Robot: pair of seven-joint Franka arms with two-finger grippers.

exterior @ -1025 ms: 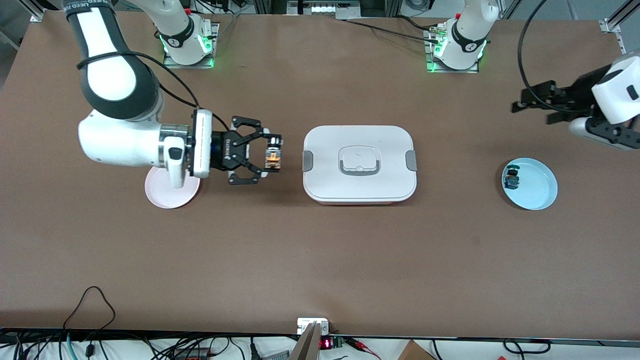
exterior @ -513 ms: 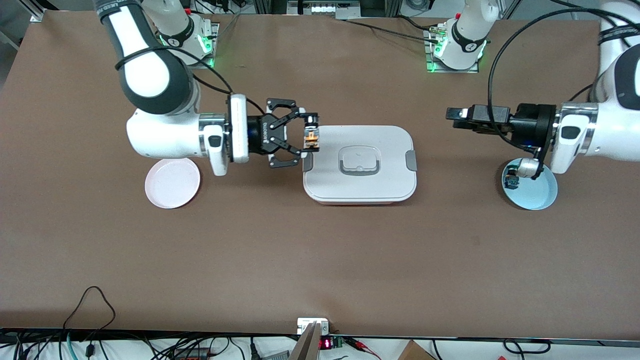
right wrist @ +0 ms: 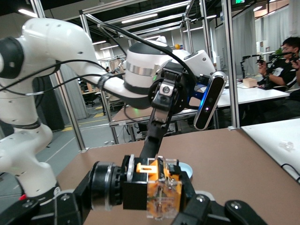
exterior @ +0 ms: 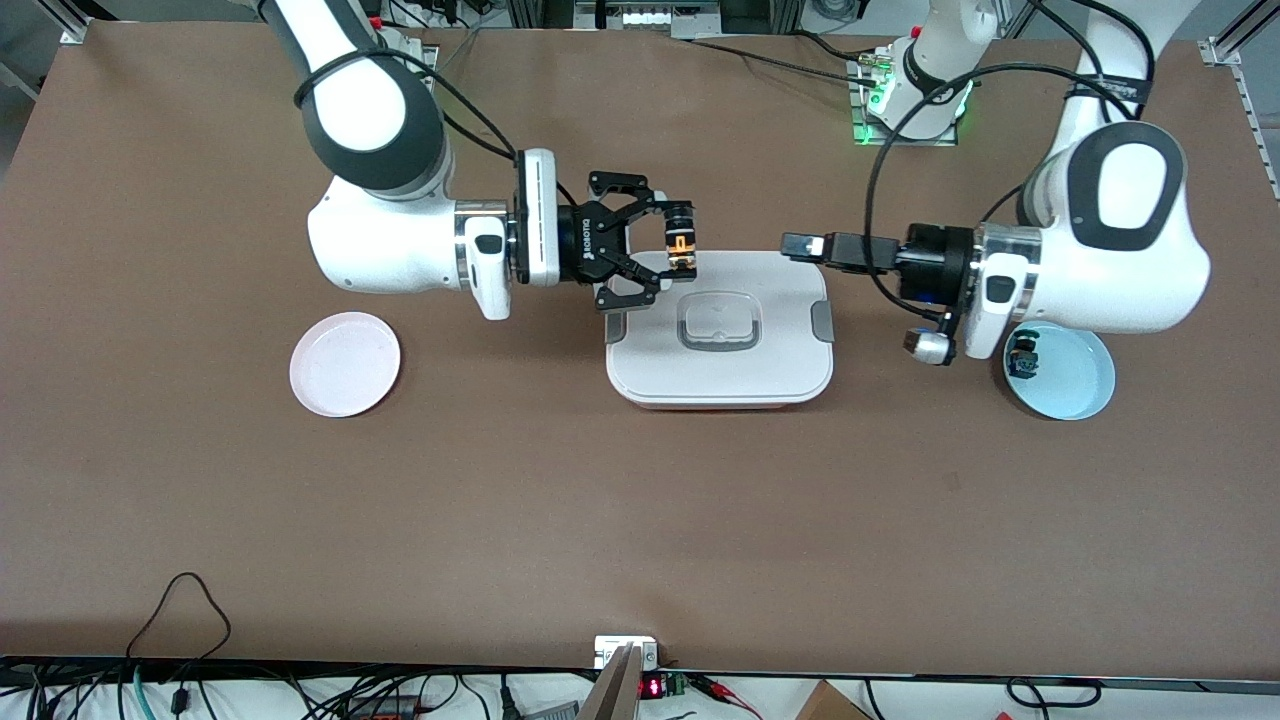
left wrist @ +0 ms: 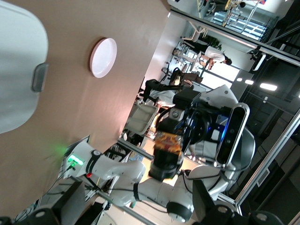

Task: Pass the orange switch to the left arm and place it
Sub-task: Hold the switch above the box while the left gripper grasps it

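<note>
1 orange switch (exterior: pixel 681 238) pinched between right gripper (exterior: pixel 682 240) fingers over 1 box (exterior: pixel 718 328) | left gripper (exterior: pixel 795 243) fingers spread, facing it | 2 plates (exterior: pixel 345 363)

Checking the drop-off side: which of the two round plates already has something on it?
The blue plate at the left arm's end; a small blue-green switch lies on it. The pink plate is bare.

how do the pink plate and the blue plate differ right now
The pink plate lies bare; the blue plate holds a small blue-green switch. The pink plate sits toward the right arm's end of the table with nothing above it; the blue plate sits toward the left arm's end, partly under that arm. Both are small, round and flat on the table, beside the box.
</note>
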